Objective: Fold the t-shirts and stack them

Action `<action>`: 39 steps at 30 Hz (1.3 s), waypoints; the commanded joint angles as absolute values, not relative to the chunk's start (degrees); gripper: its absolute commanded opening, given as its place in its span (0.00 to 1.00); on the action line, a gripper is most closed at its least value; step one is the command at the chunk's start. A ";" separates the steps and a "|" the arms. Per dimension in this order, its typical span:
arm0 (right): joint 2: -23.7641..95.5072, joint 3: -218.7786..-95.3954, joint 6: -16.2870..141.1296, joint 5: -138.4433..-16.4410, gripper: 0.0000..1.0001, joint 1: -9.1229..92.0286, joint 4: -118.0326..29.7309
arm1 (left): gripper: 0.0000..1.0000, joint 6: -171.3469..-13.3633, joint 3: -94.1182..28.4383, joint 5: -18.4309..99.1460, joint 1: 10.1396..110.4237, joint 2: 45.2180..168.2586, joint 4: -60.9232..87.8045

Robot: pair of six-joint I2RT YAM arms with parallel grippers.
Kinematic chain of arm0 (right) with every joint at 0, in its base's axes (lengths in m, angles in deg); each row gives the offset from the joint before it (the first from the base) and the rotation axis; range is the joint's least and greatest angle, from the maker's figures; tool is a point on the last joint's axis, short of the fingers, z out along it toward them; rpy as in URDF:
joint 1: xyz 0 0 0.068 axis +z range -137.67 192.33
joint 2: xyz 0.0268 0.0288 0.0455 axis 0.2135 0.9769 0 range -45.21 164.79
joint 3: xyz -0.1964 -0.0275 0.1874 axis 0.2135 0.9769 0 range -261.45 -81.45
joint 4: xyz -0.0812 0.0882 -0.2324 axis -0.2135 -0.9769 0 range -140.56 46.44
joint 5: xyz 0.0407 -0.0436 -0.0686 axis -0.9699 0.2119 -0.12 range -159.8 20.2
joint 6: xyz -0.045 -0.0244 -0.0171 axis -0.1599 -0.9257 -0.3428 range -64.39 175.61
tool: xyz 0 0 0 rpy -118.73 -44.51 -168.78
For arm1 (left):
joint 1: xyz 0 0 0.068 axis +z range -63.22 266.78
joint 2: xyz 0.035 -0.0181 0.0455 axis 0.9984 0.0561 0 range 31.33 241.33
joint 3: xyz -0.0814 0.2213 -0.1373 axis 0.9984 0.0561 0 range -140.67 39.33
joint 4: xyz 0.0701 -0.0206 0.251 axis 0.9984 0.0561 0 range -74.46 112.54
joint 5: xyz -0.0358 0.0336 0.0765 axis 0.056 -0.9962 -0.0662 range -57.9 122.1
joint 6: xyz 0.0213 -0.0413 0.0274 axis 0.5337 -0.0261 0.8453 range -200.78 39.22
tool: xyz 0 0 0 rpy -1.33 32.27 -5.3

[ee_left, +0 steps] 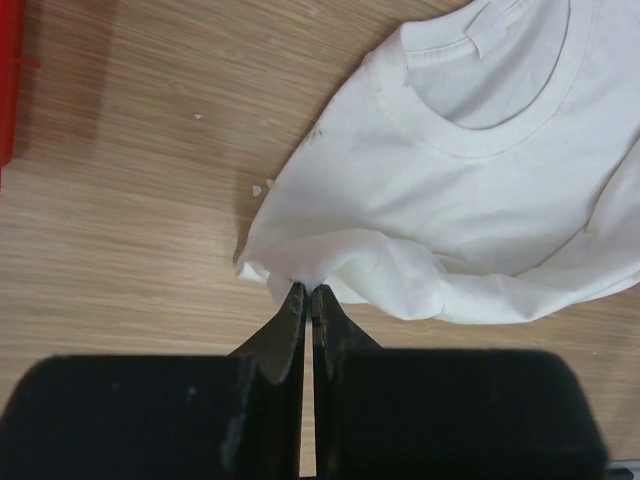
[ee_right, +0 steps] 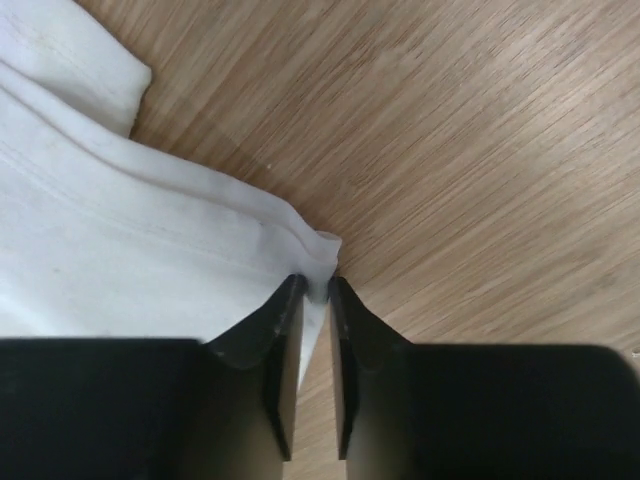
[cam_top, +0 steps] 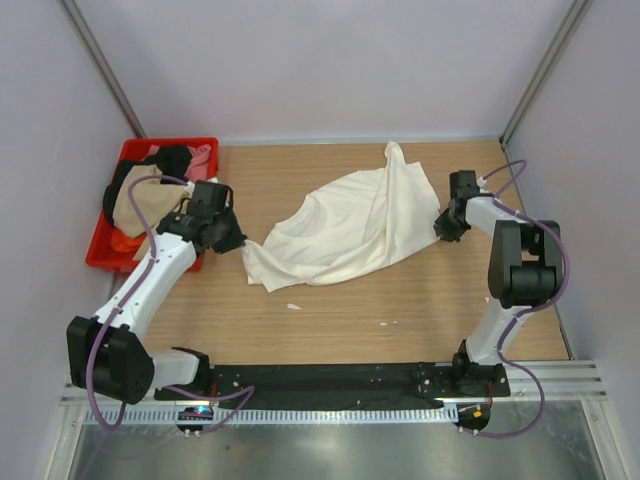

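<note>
Top external view: cream t-shirt lies crumpled on the desk, left end effector clamped on its edge, right end effector nearly together around the hem, grip unclear, so secure both before pulling taut.

The left arm stretches forward and rightward, and the left gripper has its jaws pressed together on a fold of the t-shirt. The right arm folds at the elbow and points leftward, and the right gripper has its jaws nearly together, pinching the t-shirt's corner.
</note>
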State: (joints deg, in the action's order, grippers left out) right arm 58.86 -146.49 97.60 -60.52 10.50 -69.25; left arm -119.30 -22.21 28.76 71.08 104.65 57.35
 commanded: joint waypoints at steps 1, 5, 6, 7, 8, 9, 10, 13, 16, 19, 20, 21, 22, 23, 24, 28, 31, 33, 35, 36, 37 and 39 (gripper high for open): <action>59.20 -146.93 97.44 -58.65 0.19 10.57 -68.15 | 0.00 -118.83 -22.37 28.58 71.40 102.70 55.80; 55.97 -149.82 96.30 -52.23 0.01 10.57 -76.32 | 0.00 -117.87 -24.82 24.99 71.31 102.09 58.60; 54.39 -150.18 95.87 -51.70 0.01 10.57 -79.12 | 0.00 -117.34 -25.44 23.76 71.31 101.91 59.48; 52.98 -150.44 95.34 -51.26 0.01 10.57 -80.28 | 0.00 -116.99 -25.97 21.48 71.31 101.65 60.79; 49.57 -150.97 94.99 -50.65 0.01 10.66 -81.42 | 0.00 -116.73 -26.76 20.42 71.31 101.38 61.33; 47.97 -151.41 94.89 -50.38 0.01 10.66 -83.35 | 0.00 -116.55 -27.11 19.88 71.31 100.68 61.68; 46.56 -151.67 94.89 -50.12 0.01 10.74 -83.89 | 0.00 -116.37 -27.29 19.01 71.31 100.24 61.95; 42.77 -153.43 95.07 -50.73 0.01 10.74 -83.72 | 0.00 -116.72 -27.73 19.35 71.31 99.97 61.16; 44.52 -154.31 96.03 -53.18 0.01 10.74 -81.09 | 0.00 -116.90 -27.21 20.58 71.31 102.07 59.94; 50.14 -157.91 96.13 -55.56 0.01 10.92 -80.47 | 0.00 -116.55 -27.20 20.32 71.40 105.50 59.75; 51.89 -161.31 95.86 -55.65 0.01 11.09 -80.90 | 0.00 -116.20 -27.73 19.62 71.40 106.03 59.75; 53.13 -163.17 95.16 -55.22 0.01 11.18 -81.95 | 0.00 -116.02 -27.99 19.09 71.40 106.39 59.75; 54.88 -164.93 95.07 -54.95 0.01 11.27 -82.57 | 0.00 -115.93 -28.26 18.48 71.40 106.91 59.75; 55.33 -167.30 94.90 -54.77 0.01 11.27 -82.67 | 0.00 -115.50 -28.61 17.86 71.40 107.09 59.58; 55.69 -167.93 94.72 -54.68 0.01 11.27 -81.71 | 0.00 -115.32 -29.22 16.90 71.40 107.44 59.49; 60.77 -171.62 93.05 -56.34 0.01 11.27 -79.25 | 0.00 -115.05 -31.07 18.03 71.31 110.16 59.58; 66.49 -174.26 90.78 -60.29 0.04 11.45 -77.05 | 0.00 -115.14 -30.90 19.08 71.31 111.66 58.79; 69.74 -175.76 89.28 -61.10 0.07 11.97 -75.99 | 0.00 -114.97 -30.63 19.44 71.40 112.10 58.35; 71.33 -177.77 87.78 -61.80 0.13 12.06 -76.34 | 0.00 -114.96 -30.20 20.49 71.40 112.02 58.00; 72.64 -178.82 87.43 -61.63 0.16 12.06 -78.08 | 0.00 -114.96 -30.02 20.93 71.40 111.75 57.65; 72.91 -181.18 87.16 -61.02 0.20 12.06 -79.40 | 0.00 -114.96 -29.76 21.98 71.40 111.49 57.38; 72.22 -183.04 87.25 -59.00 0.25 12.06 -83.26 | 0.00 -114.96 -28.97 22.78 71.31 110.79 56.77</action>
State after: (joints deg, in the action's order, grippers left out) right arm 74.51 -177.46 89.52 -60.46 11.79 -79.78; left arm -116.02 -29.09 21.35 71.08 112.17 59.62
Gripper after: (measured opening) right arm 0.235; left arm 0.007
